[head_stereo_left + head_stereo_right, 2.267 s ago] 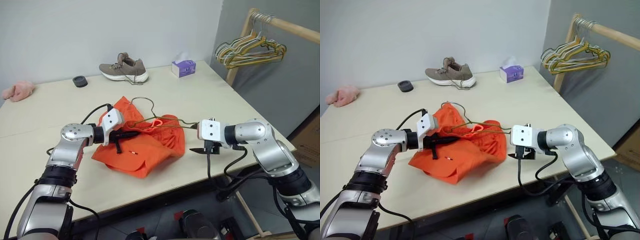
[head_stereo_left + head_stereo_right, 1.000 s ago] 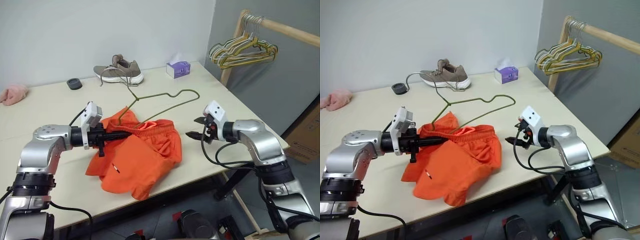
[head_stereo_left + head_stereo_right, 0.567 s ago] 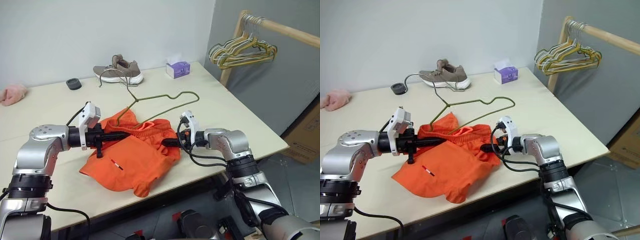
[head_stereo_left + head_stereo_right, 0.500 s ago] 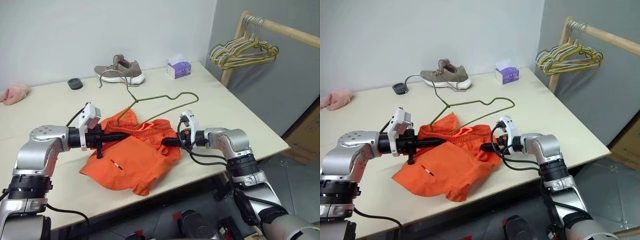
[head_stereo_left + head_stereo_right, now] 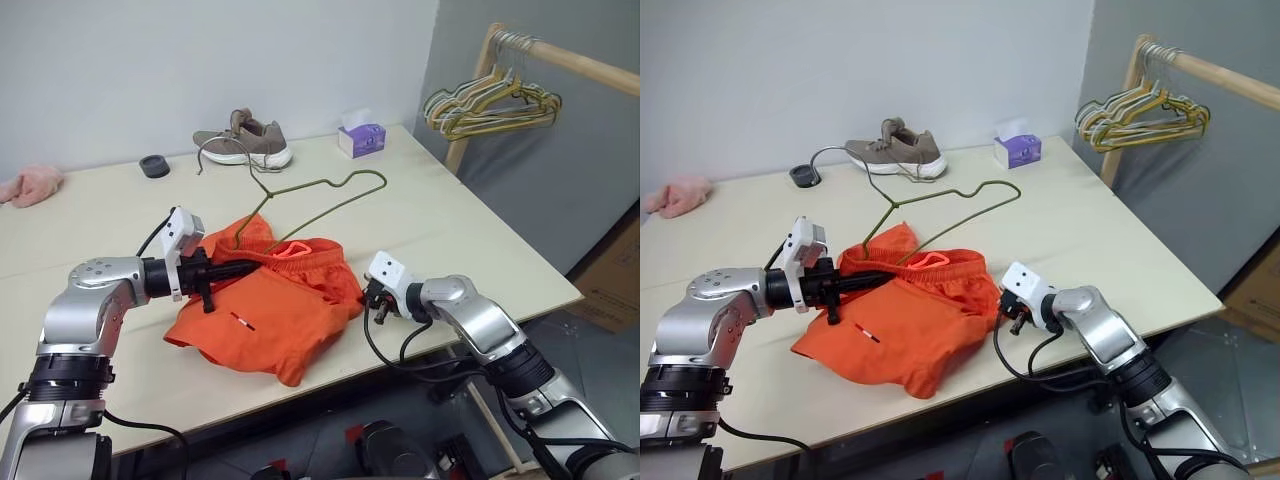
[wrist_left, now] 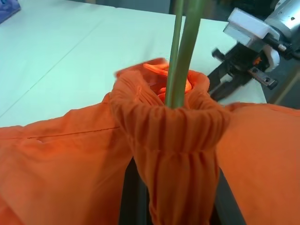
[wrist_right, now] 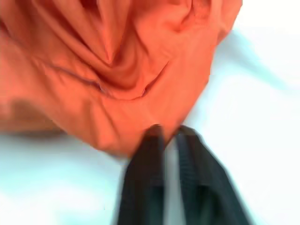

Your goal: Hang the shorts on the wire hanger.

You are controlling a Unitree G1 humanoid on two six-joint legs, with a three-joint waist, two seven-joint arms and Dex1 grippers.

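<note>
1. The pink cloth (image 5: 30, 186) is lying at the tabletop's (image 5: 470, 240) far left edge, well apart from the shorts (image 5: 268, 315); a wide bare stretch of tabletop is lying open between them.
2. A dark round object (image 5: 154, 165) is sitting near the back wall beyond the shorts, and a brown shoe (image 5: 243, 140) is resting just beside it.
3. The left fingers (image 5: 232, 271) are reaching level across the tabletop toward the shorts from the pink-cloth side, pinching shut on the gathered waistband together with the wire hanger (image 5: 310, 200).
4. In the left wrist view the waistband (image 6: 176, 126) is bunching around the two green-bronze wires of the hanger, which are rising out of the fold.
5. The shorts are lying in a heap near the tabletop's front edge, one leg spreading toward that edge; the hanger's triangle is tilting up and back from the shorts, its hook curving over toward the shoe.
6. The right fingers (image 5: 368, 300) are pointing down and in toward the shorts' near-side hem; in the right wrist view the right fingers (image 7: 166, 140) are standing nearly closed, tips at the cloth's edge, and I cannot tell whether any fabric is caught.
7. Beyond the shorts a purple tissue box (image 5: 361, 138) is sitting by the back right corner, with open tabletop running to the right edge.
8. Past that edge, coloured hangers (image 5: 495, 100) are hanging on a wooden rail (image 5: 570, 62).
</note>
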